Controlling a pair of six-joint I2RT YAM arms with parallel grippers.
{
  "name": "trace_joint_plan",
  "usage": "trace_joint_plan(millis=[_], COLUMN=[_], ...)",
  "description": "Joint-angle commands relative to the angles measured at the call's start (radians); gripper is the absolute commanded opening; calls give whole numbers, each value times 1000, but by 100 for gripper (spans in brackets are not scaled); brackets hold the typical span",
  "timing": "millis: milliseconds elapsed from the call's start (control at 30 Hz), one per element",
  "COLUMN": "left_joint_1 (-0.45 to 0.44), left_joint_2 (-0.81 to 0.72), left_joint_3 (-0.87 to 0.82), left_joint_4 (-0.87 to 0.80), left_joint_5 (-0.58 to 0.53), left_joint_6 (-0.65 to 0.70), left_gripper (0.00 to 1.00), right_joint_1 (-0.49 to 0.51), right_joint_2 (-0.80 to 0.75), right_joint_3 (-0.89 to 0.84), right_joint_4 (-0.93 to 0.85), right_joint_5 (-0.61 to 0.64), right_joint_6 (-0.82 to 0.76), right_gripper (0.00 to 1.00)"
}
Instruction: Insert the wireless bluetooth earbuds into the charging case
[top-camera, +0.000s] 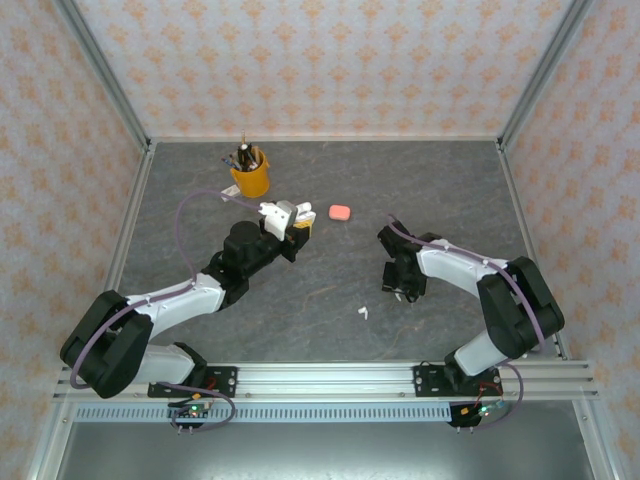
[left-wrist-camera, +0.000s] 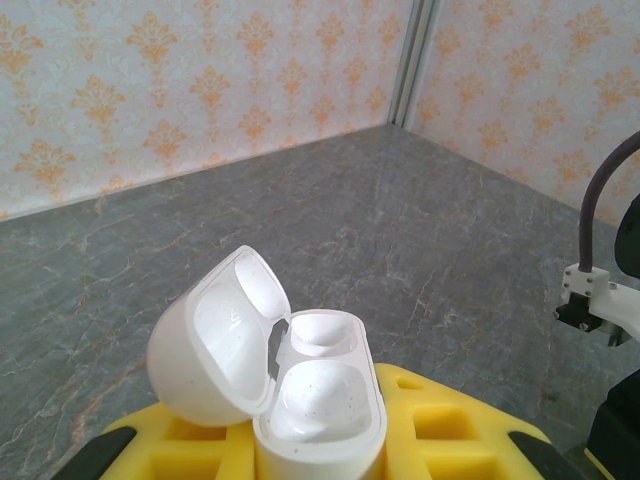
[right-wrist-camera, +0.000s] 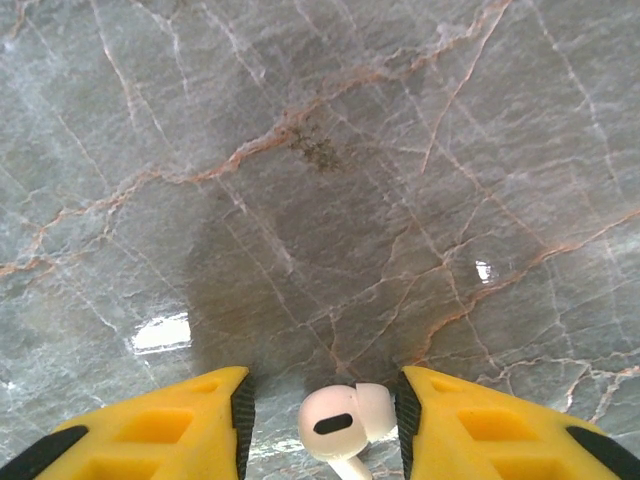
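Grey, veined stone-look bench (top-camera: 330, 340) with a robot arm working at each side.

The left fingers (left-wrist-camera: 455, 430) are yellow and clenched on a white charging case (left-wrist-camera: 325, 400). The case stands upright between them. Its lid (left-wrist-camera: 215, 345) is swung open toward the left-hand finger, and its two hollow wells face up.

The right fingers (right-wrist-camera: 160, 430), also yellow, point down at the bench and stand parted. A white earbud (right-wrist-camera: 345, 420) sits between them near their tips. Its rounded head is almost against the right-hand finger, with a clear gap to the left-hand one, so they are not clenched on it. Its stem runs back toward the wrist. Whether it rests on the bench or is lifted, I cannot tell.

Seen from above, a second white earbud (top-camera: 362, 312) lies on the bench near the right fingers, on their near-left side and apart from them. A salmon-pink case (top-camera: 340, 212), closed, lies just to the right of the left fingers. A yellow cup of pens (top-camera: 250, 178) stands just beyond those fingers, to their left.
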Motion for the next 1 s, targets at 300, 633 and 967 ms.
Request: trace_joint_plan(millis=[300, 633, 967], left_joint_1=[-8, -7, -7], left_joint_2=[-2, -2, -2], left_joint_3=[45, 45, 47], left_joint_4=[33, 29, 29], left_joint_5=[17, 26, 37], left_joint_6=[-4, 4, 5], left_gripper=[0, 0, 0], right_joint_1=[5, 5, 5], right_joint_2=[27, 68, 81], right_joint_3=[-3, 4, 11], right_joint_4=[-17, 6, 8], right_joint_5=[38, 51, 62], right_joint_6=[-2, 0, -7], right_gripper=[41, 38, 32])
